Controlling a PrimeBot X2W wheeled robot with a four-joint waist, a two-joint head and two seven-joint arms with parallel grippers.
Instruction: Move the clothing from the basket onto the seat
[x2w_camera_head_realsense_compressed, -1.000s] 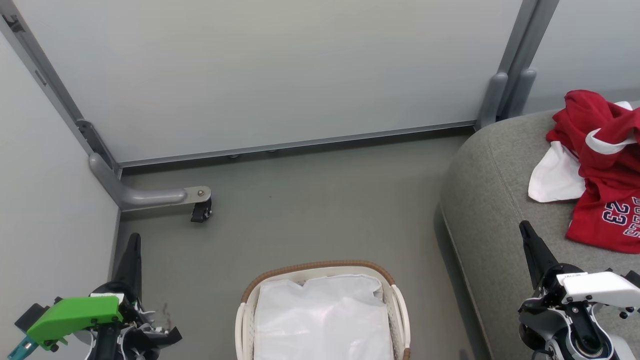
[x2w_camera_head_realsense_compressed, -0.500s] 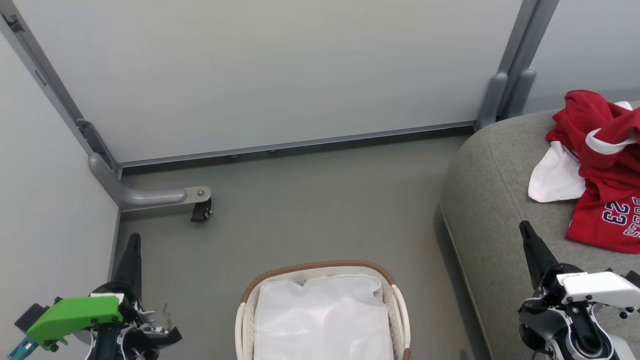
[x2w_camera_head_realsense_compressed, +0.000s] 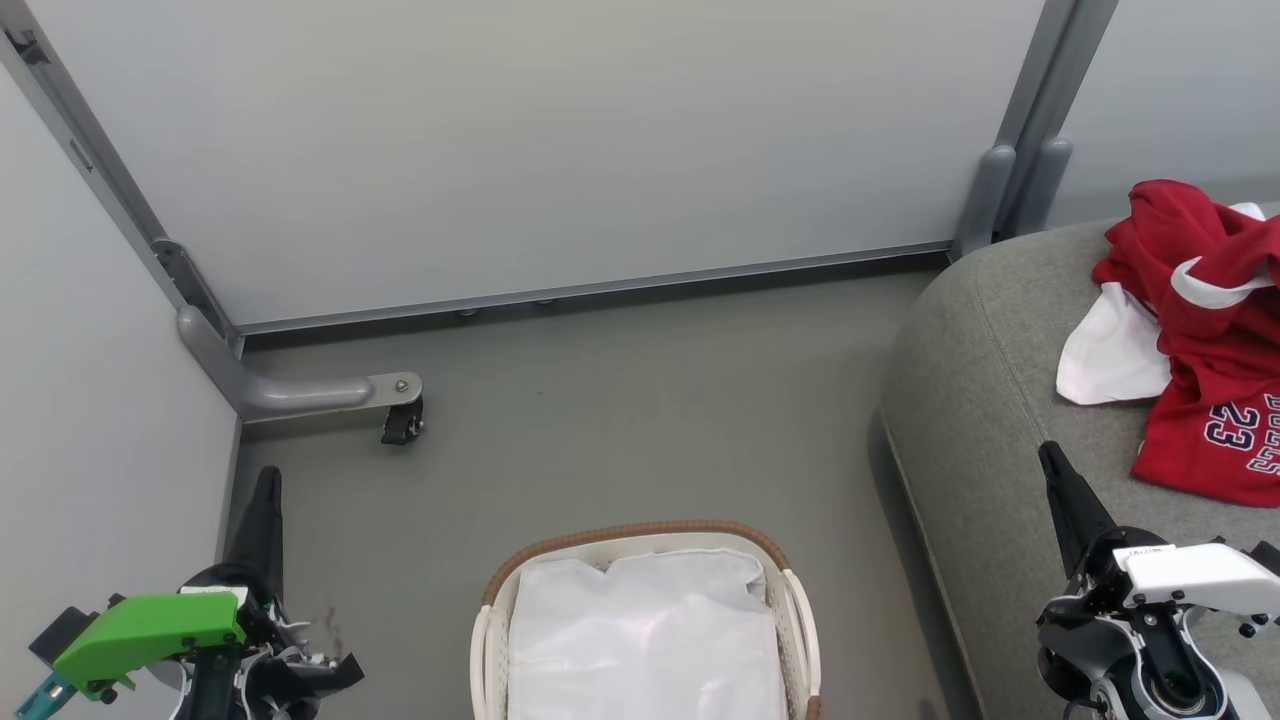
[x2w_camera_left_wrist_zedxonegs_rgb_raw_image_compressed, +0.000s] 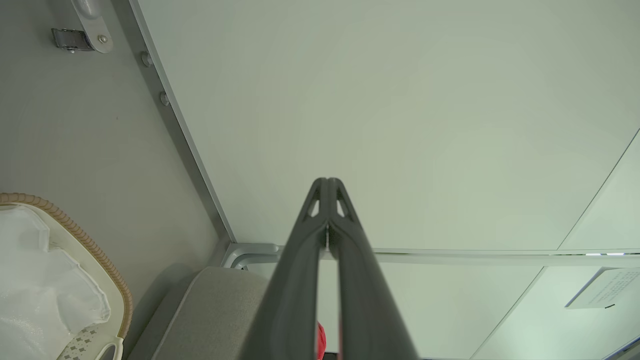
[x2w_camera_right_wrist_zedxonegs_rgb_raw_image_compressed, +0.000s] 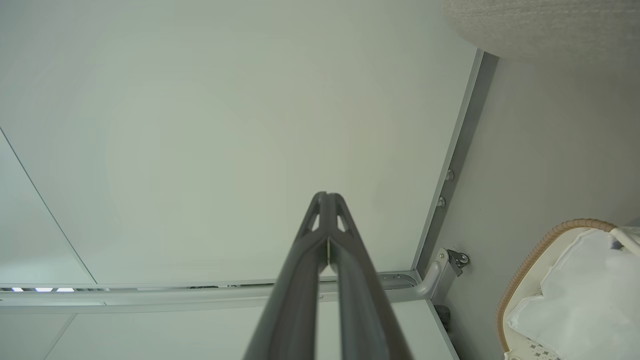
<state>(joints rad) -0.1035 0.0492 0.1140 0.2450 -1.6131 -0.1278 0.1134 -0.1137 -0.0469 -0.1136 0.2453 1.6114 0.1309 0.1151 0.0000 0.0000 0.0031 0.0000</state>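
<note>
The red clothing (x2w_camera_head_realsense_compressed: 1205, 340) with white trim and a "23" lies crumpled on the grey seat (x2w_camera_head_realsense_compressed: 990, 400) at the right. The white basket (x2w_camera_head_realsense_compressed: 795, 600) with its brown woven rim stands on the floor at the bottom centre, holding just its white cloth liner (x2w_camera_head_realsense_compressed: 645, 640). My left gripper (x2w_camera_head_realsense_compressed: 268, 475) is shut and empty at the lower left, left of the basket. At the lower right, over the seat's front edge, my right gripper (x2w_camera_head_realsense_compressed: 1048, 452) is shut with nothing in it. Each wrist view shows its fingers pressed together, the left gripper (x2w_camera_left_wrist_zedxonegs_rgb_raw_image_compressed: 327, 181) and the right gripper (x2w_camera_right_wrist_zedxonegs_rgb_raw_image_compressed: 326, 195).
Pale partition panels (x2w_camera_head_realsense_compressed: 560, 140) close off the back and left. A grey panel foot with a black caster (x2w_camera_head_realsense_compressed: 400, 420) juts onto the grey floor (x2w_camera_head_realsense_compressed: 620, 430) at the left. Open floor lies between basket, panels and seat.
</note>
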